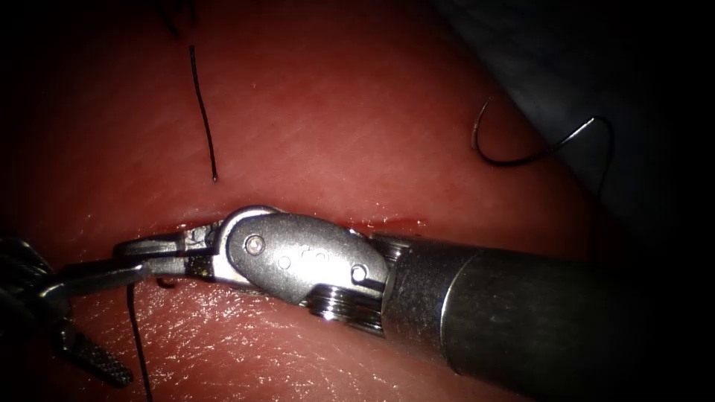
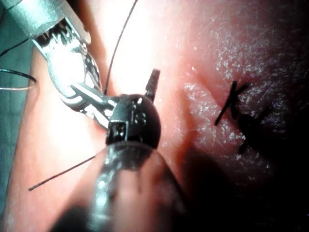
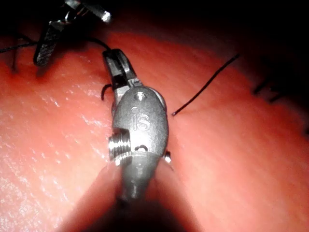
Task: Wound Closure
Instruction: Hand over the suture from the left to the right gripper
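1. Tissue [image 1: 335, 112]: pink-red slab across endoscope view, surface wet and glossy. Grey drape [image 1: 596, 59] beyond its upper-right edge.
2. R tool [image 1: 130, 249]: shaft in from right, lying low along the cut, wrist bent, tips pointing left. Pincer closed, or very nearly. Not holding needle. Thread passes just beside tips; grip on it not discernible. Same in R wrist view [image 3: 118, 55]: blades together, small curl of thread at their base.
3. L tool [image 1: 112, 320]: at far left edge, dimly lit. Pincer open wide: one serrated blade angled down-right, the other reaching right, tip up against R tool's tips. Nothing seen clamped between the blades. Not holding needle.
4. Cut [image 1: 357, 220]: thin line running left-right mid-view, partly hidden behind R tool's wrist.
5. Needle [image 1: 536, 158]: free, held by neither tool, not in tissue. Lying curved at upper right, well apart from cut and both tools, half on tissue edge, half over drape.
6. Thread [image 1: 138, 342]: dark strand dropping from where the tips meet toward lower edge.
7. Old stitches [image 2: 241, 121]: dark knotted crossings on tissue, L wrist view.
8. Cut end [image 1: 202, 112]: short loose dark piece above cut, left of centre, lying flat.
9. Red fluid [image 1: 406, 221]: narrow smear along cut.
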`<move>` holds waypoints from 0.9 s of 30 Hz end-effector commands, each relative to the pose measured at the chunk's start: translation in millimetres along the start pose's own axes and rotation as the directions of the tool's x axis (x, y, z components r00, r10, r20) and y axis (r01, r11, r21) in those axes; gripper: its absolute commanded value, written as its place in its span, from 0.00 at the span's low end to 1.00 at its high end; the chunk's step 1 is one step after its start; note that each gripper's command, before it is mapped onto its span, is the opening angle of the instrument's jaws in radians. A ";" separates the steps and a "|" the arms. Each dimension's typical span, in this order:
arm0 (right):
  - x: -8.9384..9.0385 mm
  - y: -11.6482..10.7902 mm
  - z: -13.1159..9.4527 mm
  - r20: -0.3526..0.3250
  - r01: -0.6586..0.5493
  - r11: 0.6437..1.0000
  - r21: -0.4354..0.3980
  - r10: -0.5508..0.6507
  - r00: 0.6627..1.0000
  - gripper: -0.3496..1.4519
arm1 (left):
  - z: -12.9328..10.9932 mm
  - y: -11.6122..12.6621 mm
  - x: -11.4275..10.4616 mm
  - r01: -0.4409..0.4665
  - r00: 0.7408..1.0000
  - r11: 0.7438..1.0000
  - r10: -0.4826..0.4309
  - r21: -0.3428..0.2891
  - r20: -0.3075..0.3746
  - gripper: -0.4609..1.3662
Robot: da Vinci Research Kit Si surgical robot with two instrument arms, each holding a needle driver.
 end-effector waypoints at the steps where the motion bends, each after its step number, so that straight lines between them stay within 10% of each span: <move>1: 0.0 0.4 -0.4 0.010 -0.010 0.999 -0.031 0.010 1.000 0.00 | 0.3 0.0 0.2 -0.009 1.000 1.000 0.009 0.015 0.001 0.96; 27: -2.9 5.1 -3.3 0.122 0.023 0.990 -0.137 -0.006 0.993 0.00 | 3.8 3.2 3.4 -0.137 0.990 0.990 0.136 0.041 0.022 0.79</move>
